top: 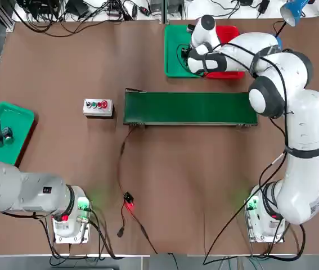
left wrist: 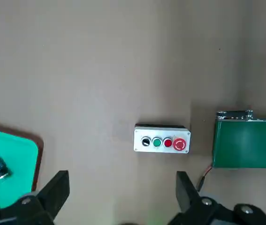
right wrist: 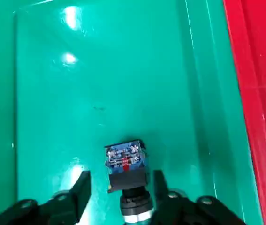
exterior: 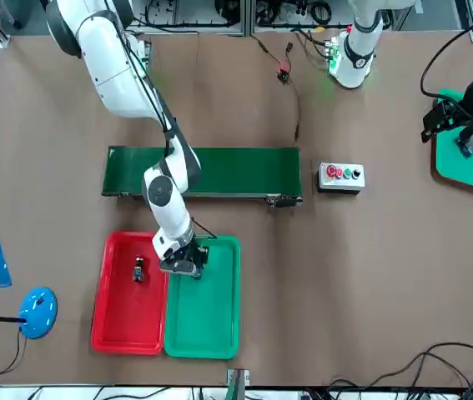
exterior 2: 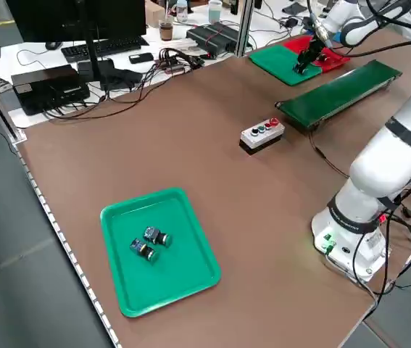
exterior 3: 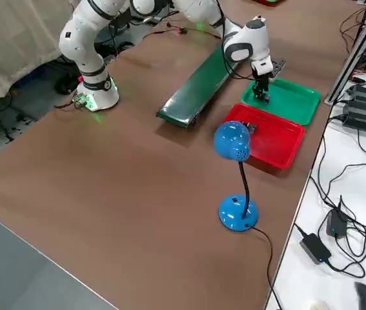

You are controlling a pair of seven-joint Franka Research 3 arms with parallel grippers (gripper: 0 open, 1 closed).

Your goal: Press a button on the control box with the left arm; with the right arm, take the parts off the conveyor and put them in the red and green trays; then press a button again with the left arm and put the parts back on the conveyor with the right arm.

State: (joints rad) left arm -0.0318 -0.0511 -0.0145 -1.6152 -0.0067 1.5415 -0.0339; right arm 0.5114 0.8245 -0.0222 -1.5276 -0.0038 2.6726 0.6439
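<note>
The control box (top: 98, 107) (left wrist: 162, 139) sits left of the green conveyor (top: 190, 108), whose belt carries nothing. Beyond the belt, a green tray (exterior: 211, 308) and a red tray (exterior: 128, 308) lie side by side. My right gripper (right wrist: 121, 185) (exterior: 188, 267) is low over the green tray, open, its fingers standing clear on both sides of a blue-and-black part (right wrist: 125, 164) lying on the tray floor. Another part (exterior: 138, 269) lies in the red tray. My left gripper (left wrist: 122, 180) (exterior: 449, 125) hovers open and empty at the table's left side, high and well short of the box.
A second green tray (top: 13, 129) (exterior 2: 162, 254) at the table's left edge holds two small parts (exterior 2: 151, 243). A blue desk lamp (exterior 3: 234, 145) stands beyond the red tray. A cable with a red clip (top: 128, 202) runs from the conveyor toward the arm bases.
</note>
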